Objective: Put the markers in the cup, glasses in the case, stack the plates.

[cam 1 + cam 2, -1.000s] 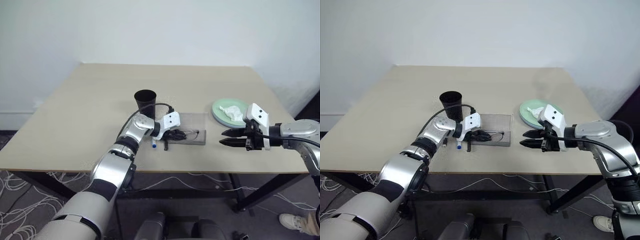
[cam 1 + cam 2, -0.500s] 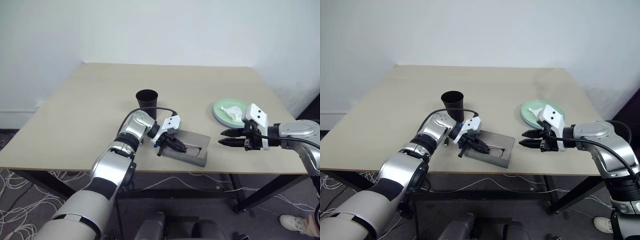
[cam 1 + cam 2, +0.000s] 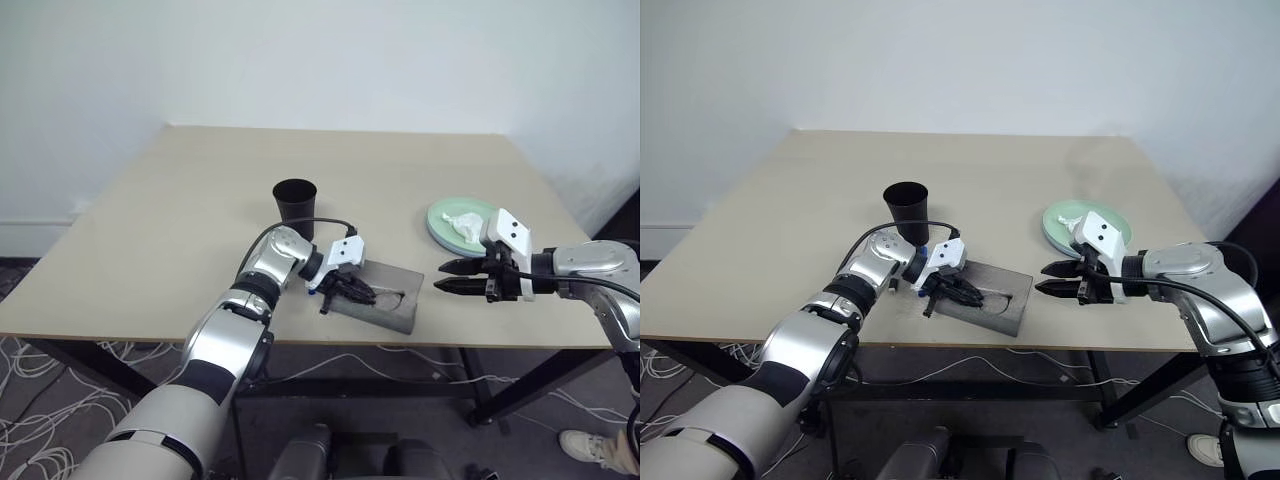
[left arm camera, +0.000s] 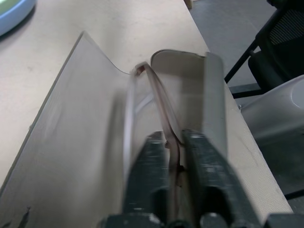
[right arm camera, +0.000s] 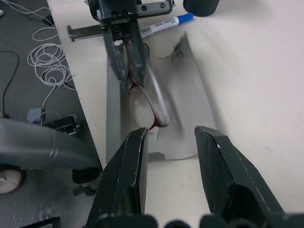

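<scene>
Case (image 3: 382, 305) now skewed toward table edge; left gripper (image 3: 352, 292) fingers parted slightly around glasses (image 4: 159, 102).

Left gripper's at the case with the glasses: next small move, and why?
Probably open the left gripper fully and back it off. Its fingers sit either side of the glasses, which already lie over the open grey case, so letting go should leave them inside.

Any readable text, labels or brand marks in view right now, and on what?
None legible.
Blue-capped white marker: dark print along the barrel, too small to read.
Black tapered plastic cup, grey felt-like case, stacked round plastic plates: no markings seen.
</scene>
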{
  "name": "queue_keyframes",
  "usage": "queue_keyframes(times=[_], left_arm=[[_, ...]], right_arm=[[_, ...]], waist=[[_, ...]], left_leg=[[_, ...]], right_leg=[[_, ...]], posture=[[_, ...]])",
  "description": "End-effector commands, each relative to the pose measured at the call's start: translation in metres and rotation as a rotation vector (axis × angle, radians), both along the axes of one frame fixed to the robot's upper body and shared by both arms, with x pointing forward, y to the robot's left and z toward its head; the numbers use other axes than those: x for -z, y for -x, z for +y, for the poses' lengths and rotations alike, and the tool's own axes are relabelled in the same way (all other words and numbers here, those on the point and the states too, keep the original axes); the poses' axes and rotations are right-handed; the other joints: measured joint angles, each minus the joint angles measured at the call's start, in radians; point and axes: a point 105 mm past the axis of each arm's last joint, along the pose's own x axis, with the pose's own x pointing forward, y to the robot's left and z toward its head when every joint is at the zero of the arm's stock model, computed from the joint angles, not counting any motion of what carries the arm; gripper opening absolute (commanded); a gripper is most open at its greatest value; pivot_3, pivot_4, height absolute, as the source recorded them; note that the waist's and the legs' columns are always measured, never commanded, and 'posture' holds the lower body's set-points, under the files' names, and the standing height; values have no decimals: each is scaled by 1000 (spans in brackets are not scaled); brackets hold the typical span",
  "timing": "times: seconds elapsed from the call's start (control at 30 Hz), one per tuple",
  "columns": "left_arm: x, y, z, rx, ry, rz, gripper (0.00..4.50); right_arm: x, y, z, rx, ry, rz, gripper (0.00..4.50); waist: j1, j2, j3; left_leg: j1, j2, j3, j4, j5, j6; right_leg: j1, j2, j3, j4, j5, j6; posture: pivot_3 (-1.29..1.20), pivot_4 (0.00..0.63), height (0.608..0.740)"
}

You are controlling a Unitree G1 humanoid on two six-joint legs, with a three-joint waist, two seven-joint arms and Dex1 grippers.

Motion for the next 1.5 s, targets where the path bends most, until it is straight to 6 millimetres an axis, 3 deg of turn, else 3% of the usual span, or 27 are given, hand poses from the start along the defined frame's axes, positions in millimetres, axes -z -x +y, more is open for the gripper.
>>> queue_keyframes(times=[0.03, 0.07, 0.2, 0.37, 0.5, 0.67, 0.73, 0.87, 0.9, 1.23, 1.5], left_arm=[[-23, -8, -9, 6, 53, -80, 1856], [-30, -11, -10, -6, 72, -81, 2119], [-58, -20, -12, -19, 158, -153, 2119], [-77, -25, -10, -36, 214, -174, 2119], [-88, -43, -8, -165, 235, -284, 2119], [-71, -65, -7, -367, 156, -414, 1952], [-67, -68, -7, -401, 143, -424, 1514], [-45, -66, -11, -410, 71, -437, 121], [-41, -65, -12, -403, 54, -441, 30], [-23, -51, -23, -278, -36, -422, 30], [-24, -39, -18, -140, -82, -372, 30]], right_arm=[[-15, -5, 2, -5, -10, -63, 1656], [-15, -5, 3, -4, -11, -63, 1656], [-16, -6, 3, -6, -13, -64, 1656], [-19, -8, -2, 1, -4, -66, 1656], [-21, -11, -6, 10, 4, -72, 1656], [-21, -11, -2, 2, 1, -74, 1656], [-21, -11, -2, 2, 1, -74, 1656], [-20, -9, -1, -1, -2, -70, 1656], [-20, -9, -1, -1, -3, -70, 1656], [-19, -9, 3, -7, -11, -69, 1656], [-18, -9, 4, -3, -13, -71, 1656]], waist=[[0, 0, 0], [0, 0, 0], [0, 0, 0], [-2, 0, 0], [-1, 0, 0], [1, 0, 0], [1, 0, 0], [1, 0, 0], [1, 0, 0], [1, 0, 0], [1, 0, 0]], left_leg=[[0, 0, 0, 0, 0, 0], [0, 0, 0, 0, 0, 0], [0, 0, 0, 0, 0, 0], [0, 0, 0, 0, 0, 0], [0, 0, 0, 0, 0, 0], [0, 0, 0, 0, 0, 0], [0, -1, 0, 0, 0, 1], [0, -1, 0, 0, 1, 1], [0, -1, 0, 0, 1, 1], [0, -1, 0, 0, 1, 1], [0, -1, 0, 0, 1, 1]], right_leg=[[0, 0, 0, 0, 0, 0], [0, 0, 0, 0, 0, 0], [0, 0, 0, 0, 0, 0], [0, 0, 0, 0, 0, 0], [0, 0, 0, 0, 0, 0], [0, 0, 0, 0, 0, 1], [0, 0, 0, 0, 1, 1], [0, 0, 0, 0, 1, 2], [0, 0, 0, 0, 1, 2], [0, 0, 0, 0, 1, 2], [0, 0, 1, 0, 1, 2]], posture=[[0, 0, 696], [0, 0, 696], [0, 0, 696], [0, 0, 696], [0, 0, 696], [0, 0, 696], [0, 0, 696], [0, 0, 696], [0, 0, 696], [0, 0, 696], [0, 0, 696]])
